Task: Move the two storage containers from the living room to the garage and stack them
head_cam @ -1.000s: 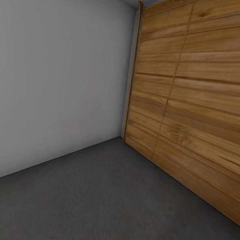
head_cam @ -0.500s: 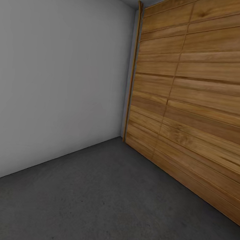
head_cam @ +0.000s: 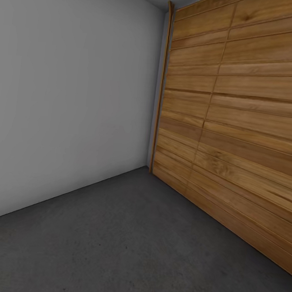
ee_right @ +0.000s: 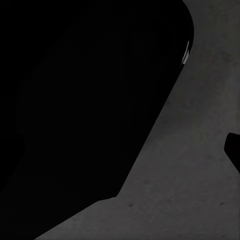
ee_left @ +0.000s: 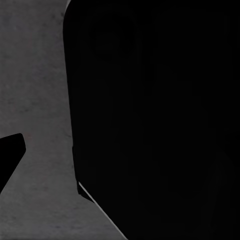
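The head view faces a corner of the garage (head_cam: 149,164), where a grey-white wall (head_cam: 69,101) meets the wide door (head_cam: 238,129) of horizontal brown planks above the dark grey floor (head_cam: 125,252). Both wrist views show mottled floor beside large black shapes; neither end effector's state can be told.

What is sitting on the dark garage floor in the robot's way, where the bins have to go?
Nothing visible. In the head view the dark grey floor runs bare up to the grey-white wall and the brown plank door. Both wrist views show the same bare floor beside a large black shape too dark to identify.
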Available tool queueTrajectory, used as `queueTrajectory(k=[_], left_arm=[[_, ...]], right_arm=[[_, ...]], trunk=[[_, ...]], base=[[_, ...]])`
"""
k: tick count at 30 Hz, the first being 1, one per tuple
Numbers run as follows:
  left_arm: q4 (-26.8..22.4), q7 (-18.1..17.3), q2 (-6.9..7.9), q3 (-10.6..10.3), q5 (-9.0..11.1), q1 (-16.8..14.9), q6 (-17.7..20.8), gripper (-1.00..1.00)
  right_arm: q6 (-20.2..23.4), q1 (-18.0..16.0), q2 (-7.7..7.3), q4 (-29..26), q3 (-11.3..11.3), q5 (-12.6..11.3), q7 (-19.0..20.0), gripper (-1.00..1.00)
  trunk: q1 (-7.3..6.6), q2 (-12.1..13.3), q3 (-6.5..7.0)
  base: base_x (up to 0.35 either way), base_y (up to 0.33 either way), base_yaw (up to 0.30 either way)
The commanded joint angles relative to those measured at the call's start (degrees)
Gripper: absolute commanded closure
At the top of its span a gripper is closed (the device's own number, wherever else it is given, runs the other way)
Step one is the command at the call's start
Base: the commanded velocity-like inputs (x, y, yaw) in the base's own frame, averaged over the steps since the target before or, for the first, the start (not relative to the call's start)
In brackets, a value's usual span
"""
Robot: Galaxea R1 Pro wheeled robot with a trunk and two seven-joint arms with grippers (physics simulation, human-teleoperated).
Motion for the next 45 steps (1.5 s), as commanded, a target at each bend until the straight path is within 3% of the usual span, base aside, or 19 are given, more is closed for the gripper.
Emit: queueTrajectory(k=[1,45], left_arm=[[0.0,0.0,-0.01,0.0,0.0,0.0,0.0,-1.00],[0.0,0.0,-0.36,0.2,0.1,0.0,0.0,-1.00]], right_arm=[[0.0,0.0,-0.01,0.0,0.2,0.0,0.0,-1.00],[0.0,0.0,-0.01,0.0,0.2,0.0,0.0,-1.00]], trunk=[[0.00,0.0,-0.03],[0.00,0.0,-0.03]], base=[[0.000,0.000,0.000],[0.000,0.000,0.000]])
